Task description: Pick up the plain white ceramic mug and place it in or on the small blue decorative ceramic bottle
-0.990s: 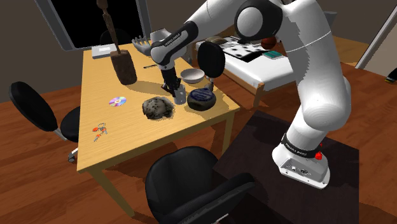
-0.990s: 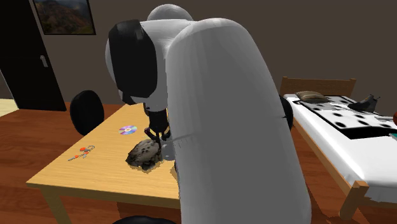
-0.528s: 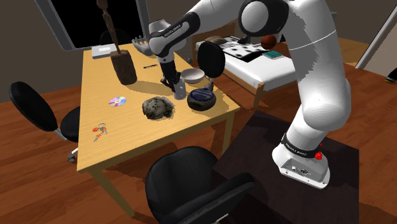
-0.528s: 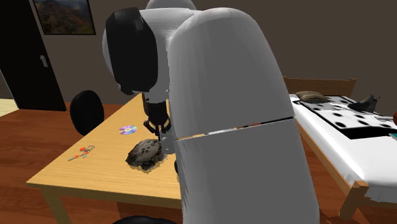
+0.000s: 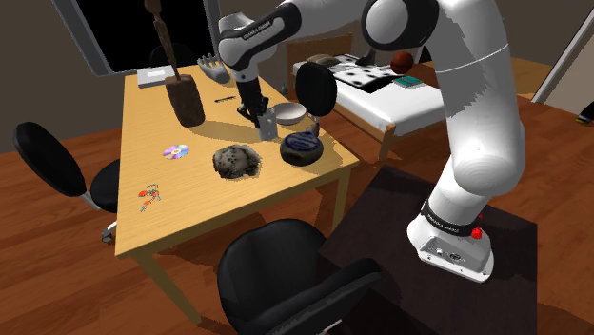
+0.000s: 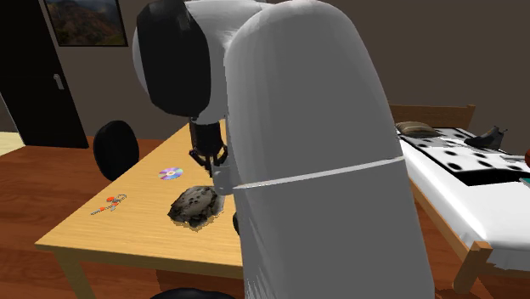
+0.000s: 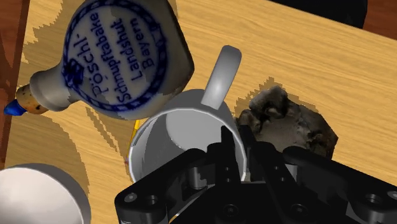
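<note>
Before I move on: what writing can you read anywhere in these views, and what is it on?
"Pöschl-Schnupftabake": blue letters on the round flat face of the bottle.
"Landshut": same face, the line after.
"Bayern": same face, last line.
Lettering on the arm near the hand and on its base, shoulder view: too small to read.
White mug: no text seen on it.
</note>
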`<state>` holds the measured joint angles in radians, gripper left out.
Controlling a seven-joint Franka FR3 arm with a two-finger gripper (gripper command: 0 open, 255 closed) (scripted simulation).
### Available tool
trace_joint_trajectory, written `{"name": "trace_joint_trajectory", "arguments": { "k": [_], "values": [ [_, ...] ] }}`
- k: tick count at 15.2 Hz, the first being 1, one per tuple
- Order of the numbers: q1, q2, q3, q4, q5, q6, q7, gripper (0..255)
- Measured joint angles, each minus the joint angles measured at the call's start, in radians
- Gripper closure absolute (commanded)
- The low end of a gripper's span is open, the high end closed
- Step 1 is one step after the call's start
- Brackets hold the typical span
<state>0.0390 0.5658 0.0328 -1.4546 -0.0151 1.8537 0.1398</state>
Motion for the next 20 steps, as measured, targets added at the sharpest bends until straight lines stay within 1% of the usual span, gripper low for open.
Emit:
{"name": "trace_joint_trajectory", "arguments": {
  "k": [12, 18, 20],
  "values": [
    [-0.002, -0.053, 0.0, 0.083, 0.002, -0.136, -0.003, 255],
    [-0.002, -0.056, 0.0, 0.153, 0.002, -0.209, -0.004, 255],
    [-0.013, -0.095, -0.003, 0.103, 0.002, -0.199, -0.018, 255]
  ]
}}
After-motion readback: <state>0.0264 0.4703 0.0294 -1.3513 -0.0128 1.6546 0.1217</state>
